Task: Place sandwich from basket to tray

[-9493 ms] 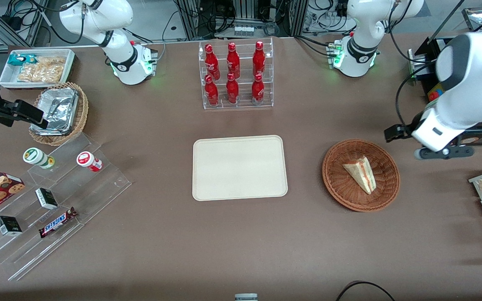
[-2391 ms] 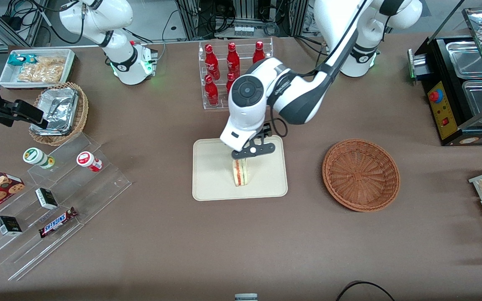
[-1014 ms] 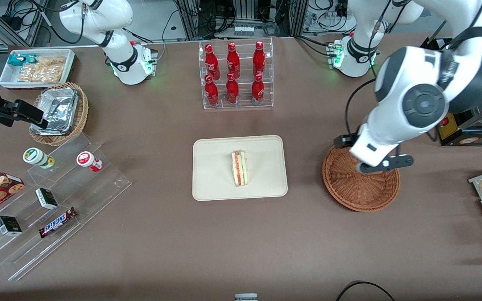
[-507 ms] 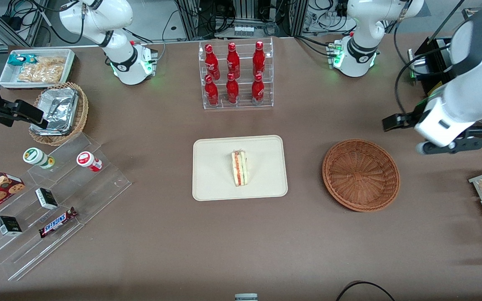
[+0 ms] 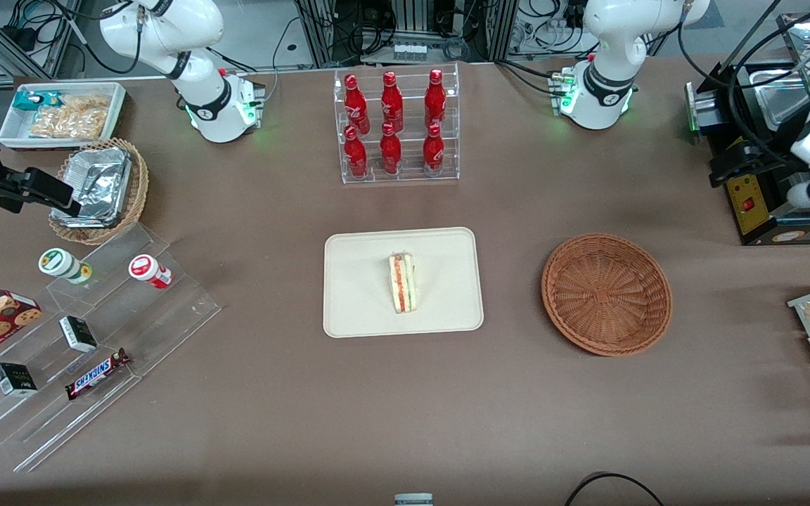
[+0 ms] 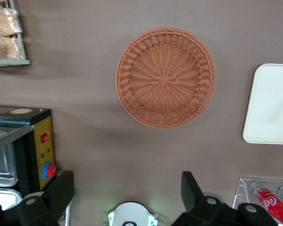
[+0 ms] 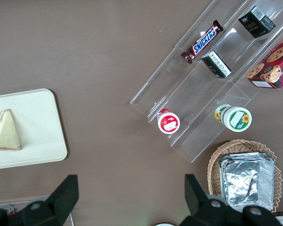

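Brown table (image 5: 271, 422), sandwich (image 5: 402, 282) mid-tray (image 5: 356, 309), basket (image 5: 606, 294) bare, spread end effector (image 6: 127, 193) well above.

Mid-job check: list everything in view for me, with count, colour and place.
sandwich: 1, white with red and green filling, standing on the tray.
tray: 1, cream, table centre.
basket: 1, reddish-brown wicker, nothing in it, toward the working arm's end.
bottles: 6, red, in a clear rack farther from the front camera than the tray.
foil container: 1, silver, in a tan basket toward the parked arm's end.
Snickers bar: 1, brown, on the clear stepped stand.
gripper: 1, black, open, raised above the table near the black appliance.
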You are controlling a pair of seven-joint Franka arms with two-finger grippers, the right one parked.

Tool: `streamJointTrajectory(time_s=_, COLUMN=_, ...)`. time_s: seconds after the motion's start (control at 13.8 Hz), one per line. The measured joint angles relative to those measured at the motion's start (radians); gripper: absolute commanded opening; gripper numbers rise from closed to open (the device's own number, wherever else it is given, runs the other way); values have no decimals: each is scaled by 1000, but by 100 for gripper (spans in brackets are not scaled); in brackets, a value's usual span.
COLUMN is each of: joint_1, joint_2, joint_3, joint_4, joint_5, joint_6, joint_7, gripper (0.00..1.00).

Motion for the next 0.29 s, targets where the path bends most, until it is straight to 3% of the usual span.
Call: streamJointTrajectory(time_s=0.29, joint_1=2, joint_2=-2, joint_3=-1, joint_4=-25, joint_5=22, joint_6=71, joint_7=4, gripper=100)
